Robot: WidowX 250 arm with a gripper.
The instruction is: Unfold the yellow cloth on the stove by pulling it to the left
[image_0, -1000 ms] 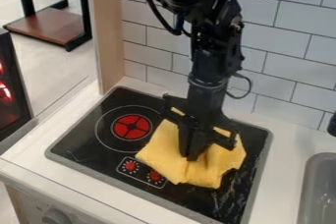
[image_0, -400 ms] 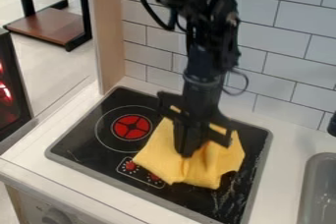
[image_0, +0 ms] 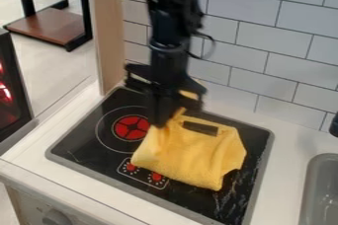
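Count: one claw (image_0: 160, 121), closed on one yellow cloth (image_0: 191, 152) near its upper-left edge; one black stovetop (image_0: 82, 142), one red burner (image_0: 132, 127) visible, two red dials (image_0: 156, 175).

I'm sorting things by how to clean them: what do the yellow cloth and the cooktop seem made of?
Yellow cloth: probably soft, matte woven fabric, given its folds and fine texture. Cooktop: glossy black, glass-like surface with reflections, possibly plastic.

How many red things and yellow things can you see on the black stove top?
Yellow cloth: 1
Red burner: 1
Red dials: 2
Total: 4
That's only what shows; I can't tell what's under the cloth.
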